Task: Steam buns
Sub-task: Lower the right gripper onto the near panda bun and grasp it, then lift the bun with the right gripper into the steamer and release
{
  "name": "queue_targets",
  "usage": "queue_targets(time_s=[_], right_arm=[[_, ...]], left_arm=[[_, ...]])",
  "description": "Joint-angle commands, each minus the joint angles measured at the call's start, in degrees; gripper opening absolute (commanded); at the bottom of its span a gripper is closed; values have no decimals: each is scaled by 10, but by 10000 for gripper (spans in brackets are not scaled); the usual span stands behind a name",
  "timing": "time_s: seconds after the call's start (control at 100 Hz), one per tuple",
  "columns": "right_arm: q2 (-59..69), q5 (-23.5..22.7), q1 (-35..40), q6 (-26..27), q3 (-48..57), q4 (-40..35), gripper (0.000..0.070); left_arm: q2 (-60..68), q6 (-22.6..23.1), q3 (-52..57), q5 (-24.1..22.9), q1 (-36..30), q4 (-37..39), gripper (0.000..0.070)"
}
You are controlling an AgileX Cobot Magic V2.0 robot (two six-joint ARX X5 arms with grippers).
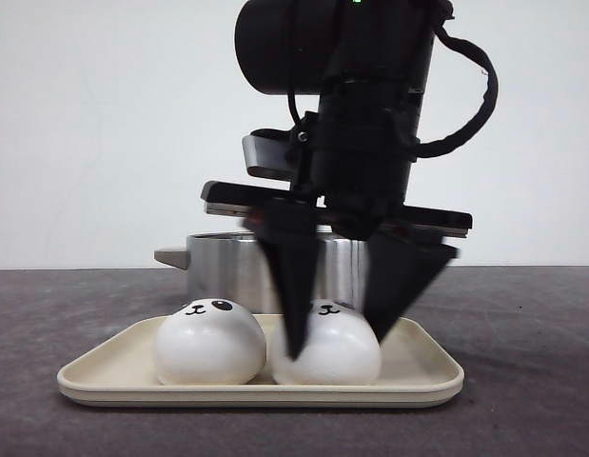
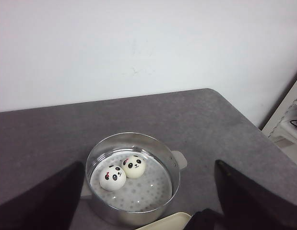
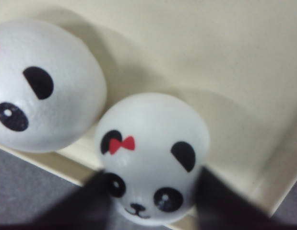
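Buns on the cream tray [image 1: 104, 367] number two: the left bun [image 1: 210, 343] and the right bun [image 1: 332, 347], side by side and touching or nearly so. The tray rests on the dark grey bench [image 1: 522, 381], at its near edge. The right gripper [image 1: 342, 338] hangs over the right bun, jaws spread, one dark finger [image 1: 296, 286] on each side of it; the right wrist view shows this bun – the one with a red bow – between the fingers, but firm contact cannot be confirmed. Behind the tray stands a steel steamer pot [image 2: 134, 179]. Two more panda buns lie on its perforated floor – one with a red mark [image 2: 112, 177], the other [image 2: 134, 166] touching it. The left gripper [image 2: 148, 211] is held high in front of the pot, tilted towards it, jaws released and wide, holding nothing.
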Motion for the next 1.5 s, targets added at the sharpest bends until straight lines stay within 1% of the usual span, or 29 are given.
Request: queue_targets(time_s=[0.0,0.15,0.28,0.38,0.46,0.54,0.66,0.75,0.89,1.07,1.22,1.37,1.49], right_arm=[[9,5,5,-8,10,3,9],[-4,23,5,-11,15,0,9],[-63,61,6,-23,45,-1,9],[-106,85,6,-45,102,-1,8],[-127,113,3,-69,161,-1,7],[-128,138,0,-99,226,-3,7],[-118,156,-18,-141,301,3,7],[-101,154,-39,-147,329,7,7],[-63,145,-89,-156,331,7,7],[22,102,-137,-157,331,10,7],[107,69,-156,-157,331,17,7],[170,56,-160,-158,331,16,7],[196,58,-160,-159,331,17,7]], left_arm=[[3,7,14,-2,-4,5,515],[3,7,14,0,-4,3,515],[3,7,14,0,-4,-9,515],[3,7,14,0,-4,-8,515],[3,7,14,0,-4,-3,515],[4,7,14,0,-4,2,515],[3,7,14,0,-4,11,515],[4,7,14,0,-4,14,515],[4,10,14,0,-4,14,515],[6,16,14,0,-4,11,515],[7,17,14,0,-4,11,515],[8,17,14,0,-4,9,515],[8,16,14,0,-4,6,515]])
